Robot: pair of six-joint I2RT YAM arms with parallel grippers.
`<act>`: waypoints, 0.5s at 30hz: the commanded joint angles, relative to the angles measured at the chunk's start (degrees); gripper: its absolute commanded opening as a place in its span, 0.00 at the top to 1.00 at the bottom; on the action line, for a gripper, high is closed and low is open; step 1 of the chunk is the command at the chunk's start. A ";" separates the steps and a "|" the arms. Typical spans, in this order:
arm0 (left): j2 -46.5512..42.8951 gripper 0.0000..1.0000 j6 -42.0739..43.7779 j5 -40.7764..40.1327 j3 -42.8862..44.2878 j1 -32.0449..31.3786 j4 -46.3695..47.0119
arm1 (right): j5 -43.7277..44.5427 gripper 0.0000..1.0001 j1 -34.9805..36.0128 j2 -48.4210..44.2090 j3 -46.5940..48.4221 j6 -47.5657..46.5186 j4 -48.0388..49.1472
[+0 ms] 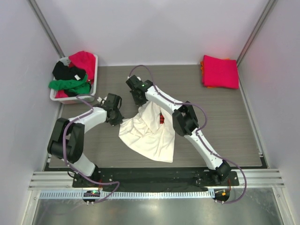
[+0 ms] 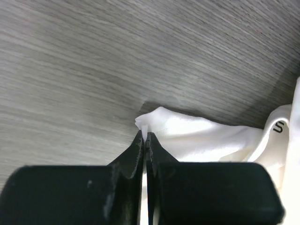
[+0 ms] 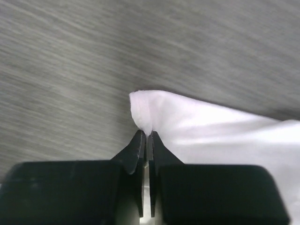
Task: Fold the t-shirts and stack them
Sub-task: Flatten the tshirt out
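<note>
The cream-white cloth t-shirt [image 1: 150, 136] lies rumpled near the middle of the grey wood-grain counter [image 1: 225, 131], and a sliver of its red chest print [image 1: 161, 118] shows in a fold. Both arms hold it. The left fingers [image 2: 136, 152] are pinched closed on a pointed corner at the cloth's left edge. The right fingers [image 3: 137, 149] are closed on a doubled-over edge at its far end.

From both holds the cloth spreads toward the near right. Its long axis runs diagonally from the right fingers' hold down to the loose hem beside the right forearm. The two pinch points sit close together, the left one nearer the robot and further left, so the edge between them looks slack. The next move probably calls for drawing the two holds apart to stretch that edge and lay the shirt flat.

Only the top view shows this layout. There the wrists hide the fingertips, and the wrist views are what confirm each grip. The left wrist view also catches a neck label marked "S" [image 2: 280, 126].

At the far right a folded magenta-pink t-shirt [image 1: 220, 71] rests on an orange t-shirt [image 1: 203, 70]. At the far left a white slotted plastic basket [image 1: 95, 75] holds red [image 1: 82, 58], black [image 1: 65, 71] and green [image 1: 70, 85] t-shirts unfolded, so most of the folding appears to lie ahead.
</note>
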 commanded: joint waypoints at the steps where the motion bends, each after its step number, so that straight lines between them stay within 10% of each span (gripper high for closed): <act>1: -4.13 1.00 1.78 -2.30 1.20 -0.15 -2.47 | 5.34 0.99 -0.81 1.62 2.62 -1.53 0.06; 15: -24.08 1.00 9.25 -15.49 22.81 2.92 -29.72 | 8.41 0.99 -17.59 -39.84 -3.32 2.16 1.47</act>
